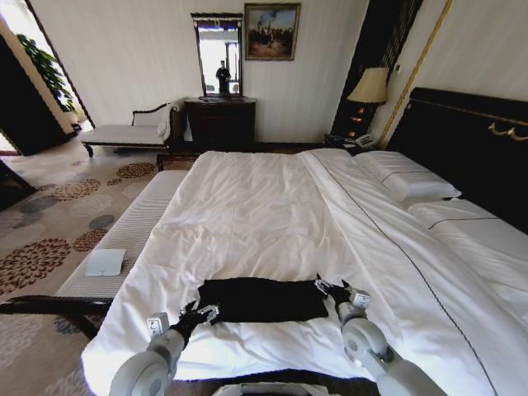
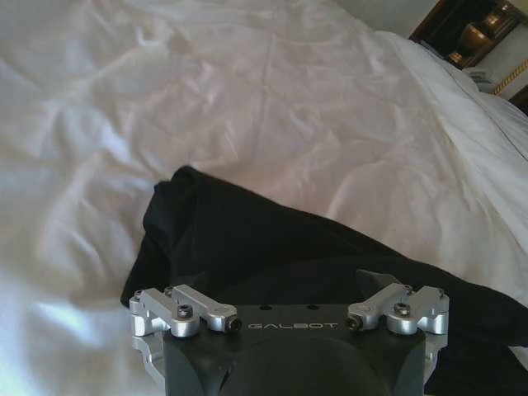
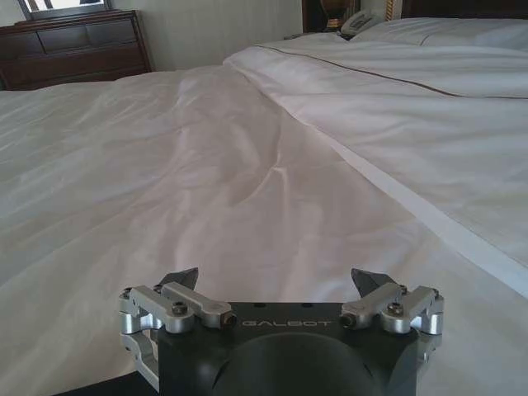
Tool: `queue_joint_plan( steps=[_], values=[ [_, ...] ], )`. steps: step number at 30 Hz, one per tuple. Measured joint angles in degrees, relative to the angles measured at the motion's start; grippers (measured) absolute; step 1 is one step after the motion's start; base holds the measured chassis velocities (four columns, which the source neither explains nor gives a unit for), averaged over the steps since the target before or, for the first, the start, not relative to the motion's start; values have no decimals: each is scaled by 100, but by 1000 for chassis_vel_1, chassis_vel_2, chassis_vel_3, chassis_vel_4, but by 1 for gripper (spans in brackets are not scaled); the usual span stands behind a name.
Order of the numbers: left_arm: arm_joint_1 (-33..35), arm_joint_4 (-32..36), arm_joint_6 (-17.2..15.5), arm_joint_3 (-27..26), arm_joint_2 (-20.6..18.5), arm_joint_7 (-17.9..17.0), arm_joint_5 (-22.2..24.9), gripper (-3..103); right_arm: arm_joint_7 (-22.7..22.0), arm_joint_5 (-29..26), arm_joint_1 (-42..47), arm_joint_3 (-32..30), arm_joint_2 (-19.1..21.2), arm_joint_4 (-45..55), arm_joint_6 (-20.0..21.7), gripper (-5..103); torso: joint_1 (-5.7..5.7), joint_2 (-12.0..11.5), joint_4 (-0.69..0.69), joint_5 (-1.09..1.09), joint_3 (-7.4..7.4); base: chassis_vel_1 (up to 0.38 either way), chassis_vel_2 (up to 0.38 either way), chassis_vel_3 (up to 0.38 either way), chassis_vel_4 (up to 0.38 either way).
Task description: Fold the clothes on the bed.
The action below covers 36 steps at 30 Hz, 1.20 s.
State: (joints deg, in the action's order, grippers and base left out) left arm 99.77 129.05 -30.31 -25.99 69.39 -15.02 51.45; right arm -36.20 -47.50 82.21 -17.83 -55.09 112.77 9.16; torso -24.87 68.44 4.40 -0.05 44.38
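Note:
The clothes (image 1: 262, 299), a black T-shirt, lie as a flat dark rectangle on the white bed (image 1: 264, 214) near its front edge. My left gripper (image 1: 200, 313) hovers at the shirt's left end, open. In the left wrist view the left gripper (image 2: 280, 280) sits just over the clothes (image 2: 247, 239), whose bunched edge rests on the sheet. My right gripper (image 1: 330, 287) is at the shirt's right end, also open. The right wrist view has the right gripper (image 3: 276, 280) low over bare white sheet (image 3: 247, 165), fingertips (image 3: 369, 280) wide apart with nothing between them.
A padded bench (image 1: 132, 231) with a white sheet of paper (image 1: 106, 262) runs along the bed's left side. Pillows (image 1: 408, 177) and the dark headboard (image 1: 470, 140) lie at the right. A chaise (image 1: 124, 132), dresser (image 1: 221, 122) and lamp (image 1: 370, 87) stand farther off.

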Motion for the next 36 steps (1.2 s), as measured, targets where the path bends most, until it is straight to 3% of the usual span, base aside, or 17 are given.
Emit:
queue_joint_plan(
  steps=[1, 5, 23, 25, 27, 30, 32, 34, 36],
  values=[
    [0, 0, 0, 0, 0, 0, 0, 100, 0, 0, 0, 0, 0, 0, 0, 100, 0, 0, 0, 0, 0, 0, 0, 0, 0],
    [-72, -122, -379, -65, 233, -491, 984, 100, -19, 6, 55, -31, -24, 23, -1, 100, 0, 0, 1, 1, 0, 0, 0, 0, 0],
    [-243, -464, -275, -83, 455, -415, 1009, 102, -51, 90, 41, 81, -151, -54, 38, 100, 0, 0, 0, 0, 1, 0, 0, 0, 0],
    [-291, -523, -183, -67, 498, -331, 944, 93, -66, 90, 37, 84, -160, -62, 43, 100, 0, 1, 1, 0, 1, 0, 0, 0, 0],
    [-293, -526, -170, -64, 499, -312, 928, 93, -69, 90, 37, 83, -162, -63, 45, 100, 0, 0, 1, 0, 1, 0, 0, 0, 0],
    [-276, -517, -133, -72, 465, -240, 877, 77, -83, 90, 50, 81, -175, -79, 50, 100, 0, 0, 1, 0, 1, 0, 0, 0, 0],
    [-272, -517, -131, -80, 459, -237, 875, 77, -84, 91, 52, 81, -178, -86, 51, 100, 0, 0, 1, 1, 1, 0, 0, 0, 0],
    [-256, -543, -114, -127, 426, -234, 878, 61, -88, 90, 52, 91, -195, -110, 59, 100, 0, 0, 1, 0, 0, 0, 0, 0, 0],
    [-246, -549, -113, -141, 417, -234, 882, 61, -91, 90, 48, 99, -199, -117, 64, 100, 0, 0, 1, 0, 1, 0, 0, 0, 0]
  ],
)
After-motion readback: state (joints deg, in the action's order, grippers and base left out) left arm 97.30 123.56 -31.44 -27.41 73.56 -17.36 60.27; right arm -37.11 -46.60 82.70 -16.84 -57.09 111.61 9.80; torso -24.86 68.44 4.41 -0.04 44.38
